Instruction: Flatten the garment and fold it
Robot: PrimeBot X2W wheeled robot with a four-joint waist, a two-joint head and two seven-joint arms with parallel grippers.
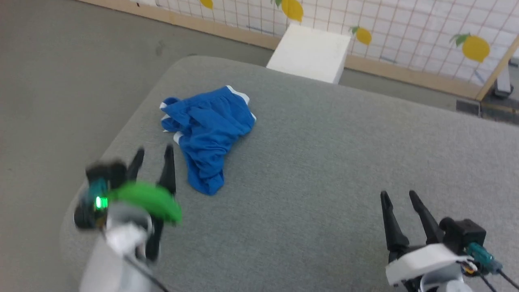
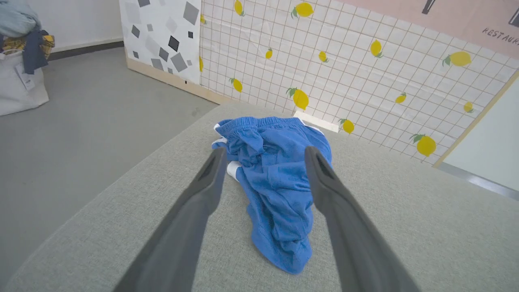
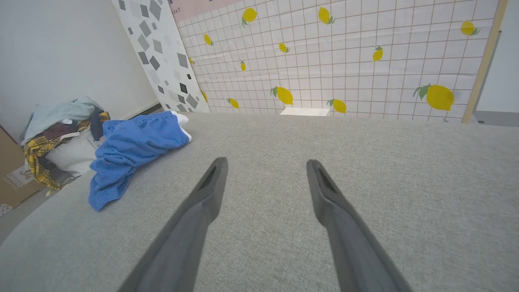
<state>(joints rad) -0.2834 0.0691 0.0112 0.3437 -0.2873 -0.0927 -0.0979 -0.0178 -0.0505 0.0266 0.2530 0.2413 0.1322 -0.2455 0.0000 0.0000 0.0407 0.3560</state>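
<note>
The garment (image 1: 209,134), bright blue shorts with white trim, lies crumpled near the far left corner of the grey cushioned surface (image 1: 324,170). My left gripper (image 1: 154,156) hovers just left of and nearer than the garment, open, holding nothing. In the left wrist view the garment (image 2: 275,182) shows between and beyond the spread left gripper (image 2: 263,156), elastic waistband at the far end. My right gripper (image 1: 399,198) stands open at the lower right, far from the garment. The right wrist view has the garment (image 3: 129,152) at left, beyond the open right gripper (image 3: 265,166).
A white block (image 1: 310,52) stands behind the surface against a lemon-print grid panel (image 1: 405,32). Grey floor (image 1: 61,89) lies to the left. A white bag heaped with clothes (image 3: 65,134) sits on the floor past the surface's left edge.
</note>
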